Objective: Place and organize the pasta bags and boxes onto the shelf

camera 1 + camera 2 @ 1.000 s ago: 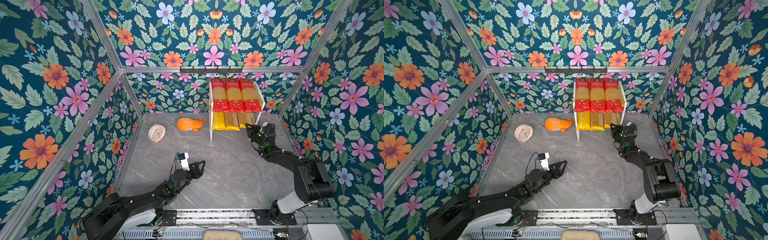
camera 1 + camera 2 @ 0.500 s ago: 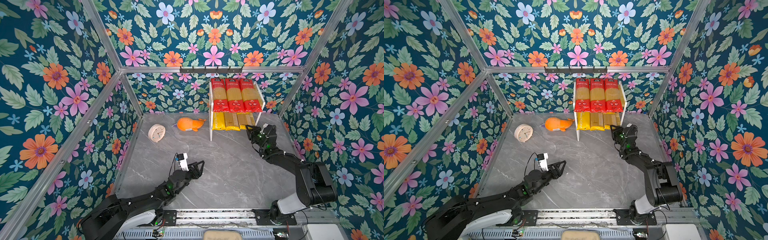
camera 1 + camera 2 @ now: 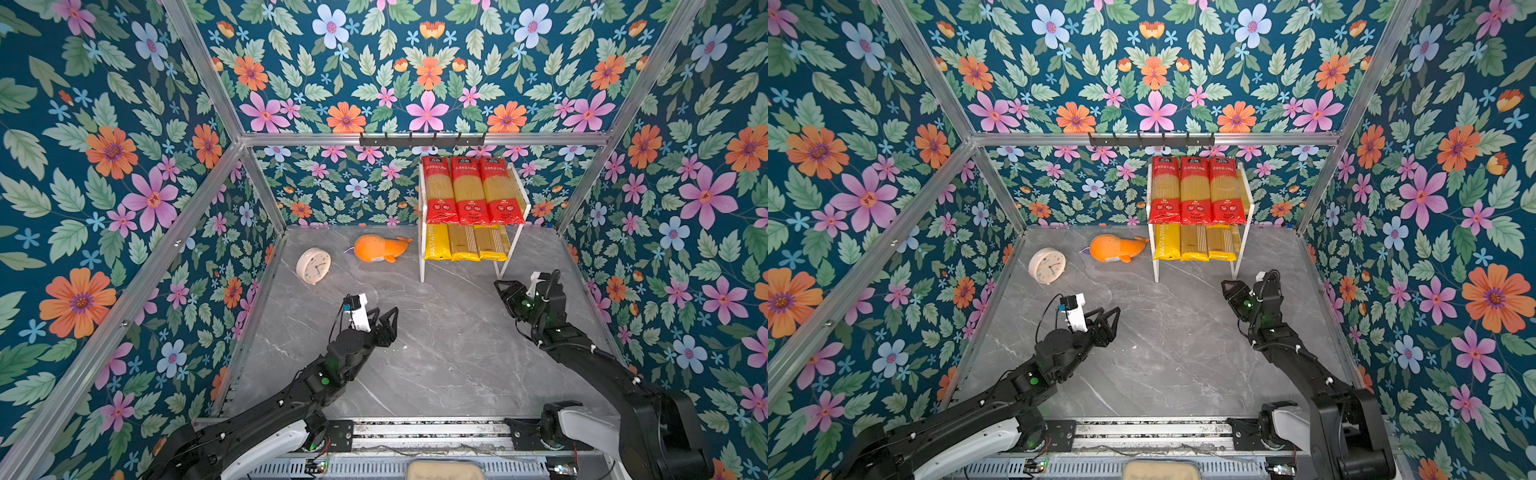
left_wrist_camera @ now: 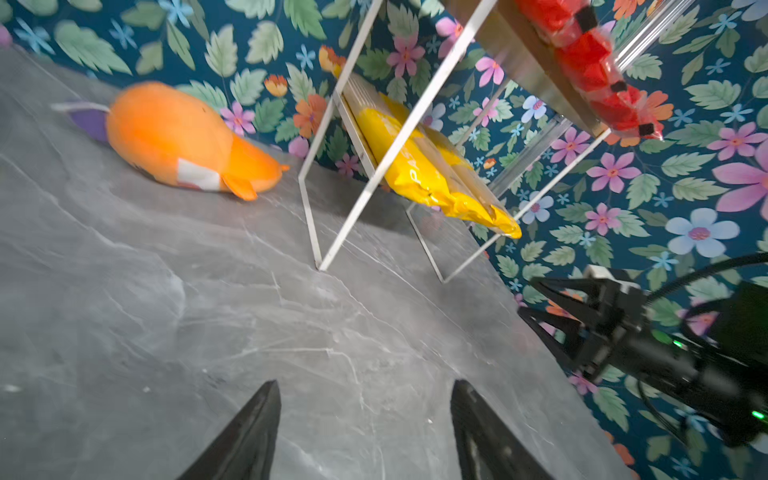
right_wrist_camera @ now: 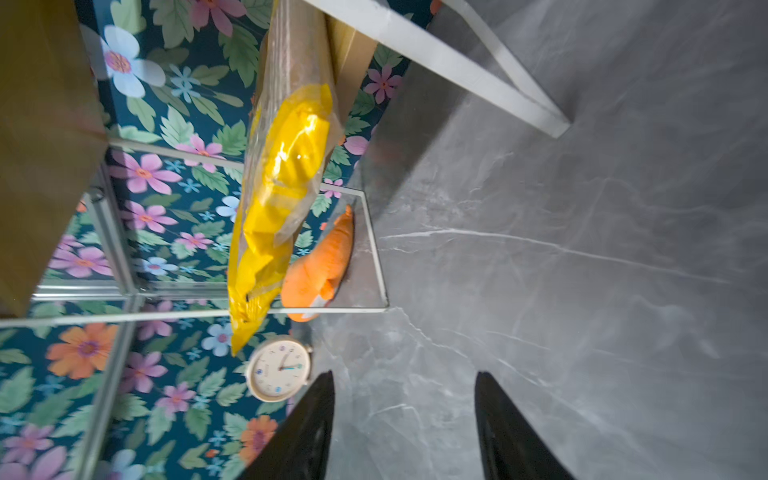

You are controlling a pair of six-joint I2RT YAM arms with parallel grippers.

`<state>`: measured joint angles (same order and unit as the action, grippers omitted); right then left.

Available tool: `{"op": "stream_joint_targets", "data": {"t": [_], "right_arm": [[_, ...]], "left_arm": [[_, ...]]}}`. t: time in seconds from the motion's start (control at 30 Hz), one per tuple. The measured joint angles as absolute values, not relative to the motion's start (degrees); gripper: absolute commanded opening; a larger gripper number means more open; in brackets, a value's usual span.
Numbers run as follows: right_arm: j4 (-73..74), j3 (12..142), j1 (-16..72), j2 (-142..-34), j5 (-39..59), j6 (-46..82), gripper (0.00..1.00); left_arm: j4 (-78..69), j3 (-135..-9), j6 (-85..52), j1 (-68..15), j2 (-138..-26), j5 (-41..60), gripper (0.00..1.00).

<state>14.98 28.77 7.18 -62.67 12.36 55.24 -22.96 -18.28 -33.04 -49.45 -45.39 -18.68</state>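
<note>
Spaghetti packs with red ends [image 3: 469, 189], three side by side, lie on the upper tier of the shelf [image 3: 422, 266]; three yellow packs [image 3: 463, 245] lie side by side on its lower tier. Left gripper [image 4: 365, 384] hovers over the middle of the grey table [image 3: 415, 365], jaws apart and empty. Right gripper [image 5: 404, 374], near the shelf's front right leg, is likewise parted, holding nothing. Plush whale [image 3: 380, 248] and clock [image 3: 313, 265] lie left of the shelf.

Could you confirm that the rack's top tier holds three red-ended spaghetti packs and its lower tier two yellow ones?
Not quite: both top views show three yellow spaghetti packs on the lower tier of the white-framed wooden-slat rack; three clear red-ended packs do lie on top.
</note>
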Motion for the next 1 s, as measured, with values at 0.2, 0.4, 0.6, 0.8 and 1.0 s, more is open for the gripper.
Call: {"op": "stream_joint_targets", "data": {"t": [0.2,0.4,0.6,0.8,1.0], "right_arm": [[3.01,30.48,1.98,-55.37,3.70,36.10,0.60],[8.29,24.99,1.30,-56.49,-10.37,23.44,0.61],[19.55,21.23,1.30,-65.19,-18.11,17.45,0.62],[32.01,17.19,1.32,-70.22,-19.77,12.69,0.63],[46.44,12.32,1.15,-75.31,-20.16,9.93,0.67]], "left_arm": [[-23.24,-19.11,-14.33,-45.74,-49.19,-32.23,0.76],[-31.88,-15.46,-5.15,-32.45,-58.57,-42.57,0.78],[-44.95,-11.07,-0.86,-19.88,-65.41,-39.79,0.80],[-59.61,-7.49,0.89,-11.68,-75.81,-28.23,0.81],[-68.71,-12.19,5.08,-10.46,-86.39,-18.74,0.82]]}}
